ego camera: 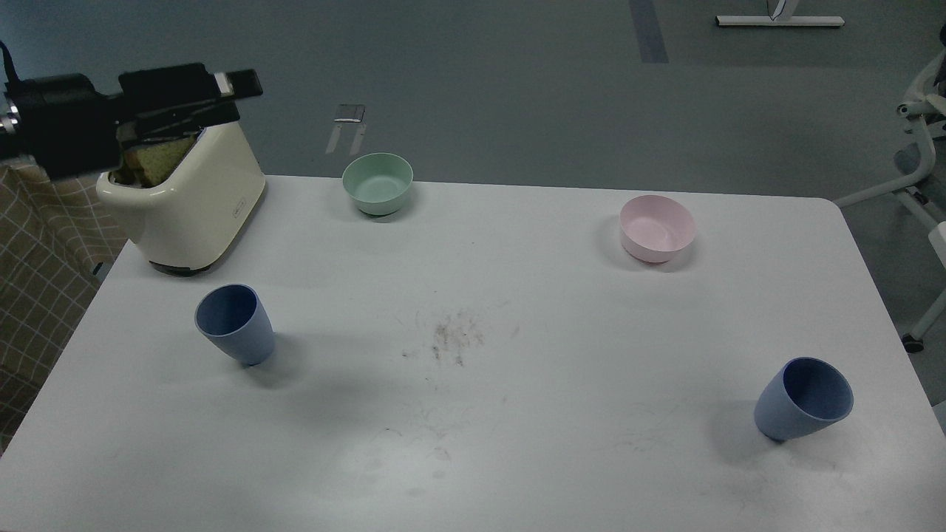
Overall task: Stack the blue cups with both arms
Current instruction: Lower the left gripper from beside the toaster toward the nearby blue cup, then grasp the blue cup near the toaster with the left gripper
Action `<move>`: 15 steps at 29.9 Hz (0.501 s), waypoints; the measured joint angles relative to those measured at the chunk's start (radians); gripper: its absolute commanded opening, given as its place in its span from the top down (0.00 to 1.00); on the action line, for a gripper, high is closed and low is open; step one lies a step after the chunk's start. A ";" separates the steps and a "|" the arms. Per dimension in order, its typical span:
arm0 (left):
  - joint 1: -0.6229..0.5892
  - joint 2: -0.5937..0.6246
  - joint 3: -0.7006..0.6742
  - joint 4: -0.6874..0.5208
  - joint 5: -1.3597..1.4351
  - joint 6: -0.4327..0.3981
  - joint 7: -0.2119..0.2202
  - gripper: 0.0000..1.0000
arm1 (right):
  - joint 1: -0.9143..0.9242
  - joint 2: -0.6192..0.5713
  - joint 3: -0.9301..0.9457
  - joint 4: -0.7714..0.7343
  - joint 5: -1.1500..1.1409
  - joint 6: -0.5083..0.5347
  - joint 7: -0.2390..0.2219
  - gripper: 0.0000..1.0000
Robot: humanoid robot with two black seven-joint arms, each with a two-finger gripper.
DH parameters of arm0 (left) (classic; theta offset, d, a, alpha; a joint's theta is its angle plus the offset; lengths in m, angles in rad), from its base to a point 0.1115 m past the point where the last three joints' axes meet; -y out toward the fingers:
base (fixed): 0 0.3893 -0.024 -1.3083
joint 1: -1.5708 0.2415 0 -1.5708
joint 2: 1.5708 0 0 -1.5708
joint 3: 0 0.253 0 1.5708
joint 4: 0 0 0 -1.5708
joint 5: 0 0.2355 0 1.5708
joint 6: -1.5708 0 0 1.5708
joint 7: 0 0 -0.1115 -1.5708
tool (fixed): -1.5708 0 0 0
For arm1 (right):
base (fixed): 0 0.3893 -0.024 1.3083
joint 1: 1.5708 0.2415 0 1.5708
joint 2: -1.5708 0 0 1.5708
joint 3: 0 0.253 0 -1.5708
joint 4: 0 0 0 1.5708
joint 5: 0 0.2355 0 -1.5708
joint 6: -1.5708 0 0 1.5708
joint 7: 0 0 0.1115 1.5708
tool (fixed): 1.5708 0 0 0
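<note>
Two dusty-blue cups stand upright and apart on the white table [517, 414]: one at the left front [235, 324], one at the right front [804, 399]. Both are empty. My left arm comes in level from the upper left edge. Its black gripper [238, 96] points right, high above the toaster and far behind the left cup. It is seen side-on and dark, so I cannot tell whether its fingers are apart. Nothing shows in it. My right arm is out of view.
A cream toaster [194, 199] with bread slices in it stands at the table's back left, under the left gripper. A mint-green bowl [378, 183] sits at the back middle, a pink bowl [657, 228] at the back right. Crumb marks [451, 340] lie mid-table.
</note>
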 measured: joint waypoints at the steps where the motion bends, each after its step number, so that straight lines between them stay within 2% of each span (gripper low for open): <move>1: 0.001 0.014 0.002 -0.017 0.049 0.000 0.000 0.15 | 0.000 0.000 0.004 0.000 0.000 0.000 0.000 0.00; 5: 0.008 0.036 0.038 -0.038 0.270 0.000 0.000 0.16 | -0.001 0.000 0.017 0.000 0.000 0.000 0.000 0.00; 9: 0.022 0.036 0.133 -0.033 0.487 0.013 0.000 0.19 | -0.005 -0.001 0.033 -0.001 0.000 0.000 0.000 0.00; 13: 0.037 0.026 0.246 -0.019 0.679 0.139 0.000 0.19 | -0.006 -0.004 0.045 -0.002 0.000 0.000 0.000 0.00; 15: 0.039 0.014 0.279 0.000 0.711 0.175 0.000 0.19 | -0.006 -0.005 0.050 -0.002 0.000 0.000 0.000 0.00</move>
